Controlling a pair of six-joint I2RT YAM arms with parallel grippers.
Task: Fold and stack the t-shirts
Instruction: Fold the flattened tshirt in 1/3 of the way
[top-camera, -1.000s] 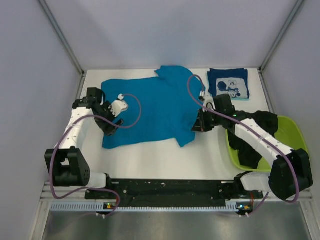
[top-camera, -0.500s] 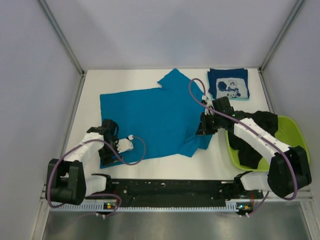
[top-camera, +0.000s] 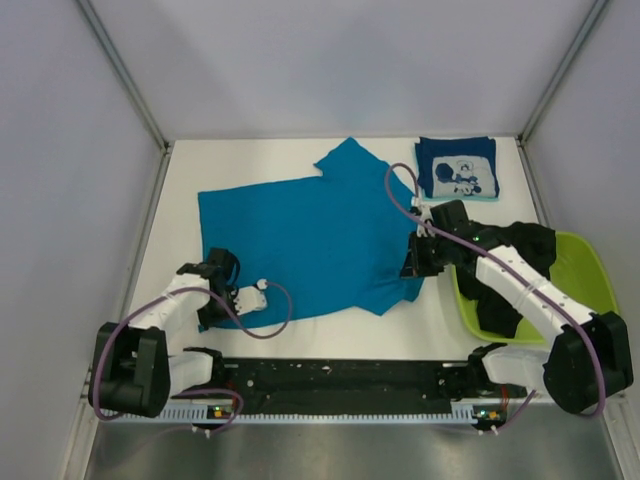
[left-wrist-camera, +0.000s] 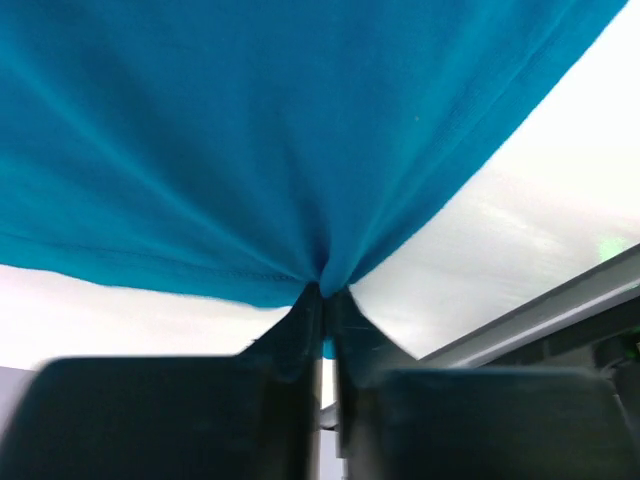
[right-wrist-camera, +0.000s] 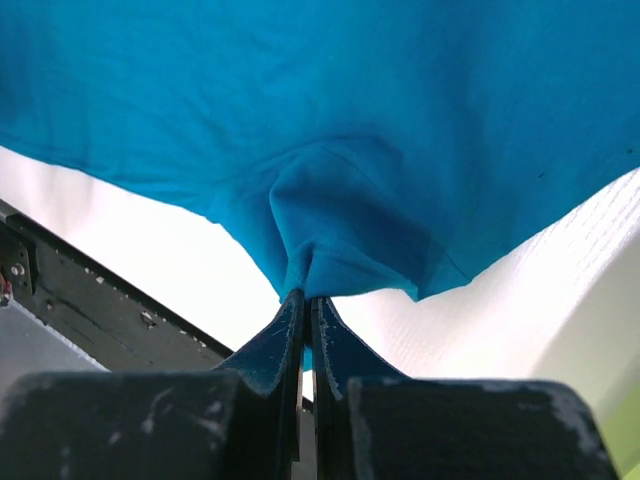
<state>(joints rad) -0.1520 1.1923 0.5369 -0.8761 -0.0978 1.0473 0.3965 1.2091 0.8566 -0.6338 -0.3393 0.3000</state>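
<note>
A teal-blue t-shirt (top-camera: 305, 240) lies spread across the middle of the white table. My left gripper (top-camera: 212, 300) is shut on its near-left corner; in the left wrist view the cloth (left-wrist-camera: 250, 150) bunches into the pinched jaws of that gripper (left-wrist-camera: 325, 295). My right gripper (top-camera: 414, 262) is shut on the shirt's near-right edge, and the right wrist view shows teal cloth (right-wrist-camera: 330, 150) gathered between its jaws (right-wrist-camera: 307, 298). A folded navy t-shirt with white cartoon print (top-camera: 457, 168) lies at the back right. A black t-shirt (top-camera: 510, 285) hangs in the basin.
A lime-green plastic basin (top-camera: 590, 270) stands at the right edge of the table, partly under my right arm. A black rail (top-camera: 340, 378) runs along the near edge between the arm bases. Grey walls close in the table on three sides.
My left gripper came from over the shirt's left side to its near-left corner and shut on the cloth. The right gripper shifted slightly right and nearer, dragging the shirt.
</note>
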